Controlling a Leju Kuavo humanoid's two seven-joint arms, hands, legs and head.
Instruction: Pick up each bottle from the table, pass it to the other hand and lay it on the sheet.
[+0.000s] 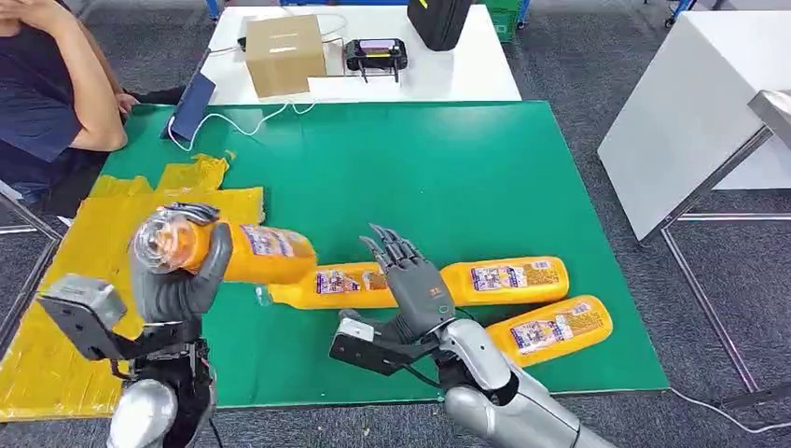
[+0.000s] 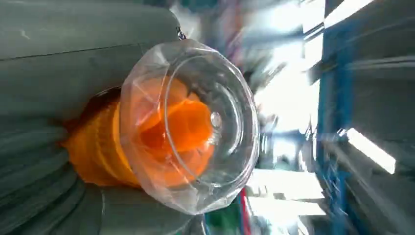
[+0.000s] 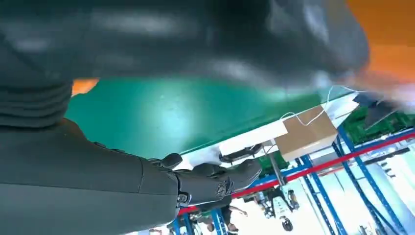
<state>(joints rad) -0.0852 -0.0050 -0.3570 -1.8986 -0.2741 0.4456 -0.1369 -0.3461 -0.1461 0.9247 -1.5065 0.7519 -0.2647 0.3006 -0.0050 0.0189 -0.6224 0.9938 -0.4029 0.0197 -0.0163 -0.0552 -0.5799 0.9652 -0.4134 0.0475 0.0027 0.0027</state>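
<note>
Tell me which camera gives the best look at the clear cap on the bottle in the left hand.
The left wrist view: the clear cap is close, end-on, with the orange neck visible through it. The head view shows it small, sticking out to the left of the left hand. In the right wrist view I cannot make it out.

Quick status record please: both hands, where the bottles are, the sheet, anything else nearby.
left hand: grips an orange bottle near its clear cap, lifted over the edge of the yellow sheet
right hand: open, holding nothing, fingers apart above the table
bottles on green table: three lying flat
bottles on sheet: none seen
nearby: cardboard box on white table; a person seated at far left
</note>
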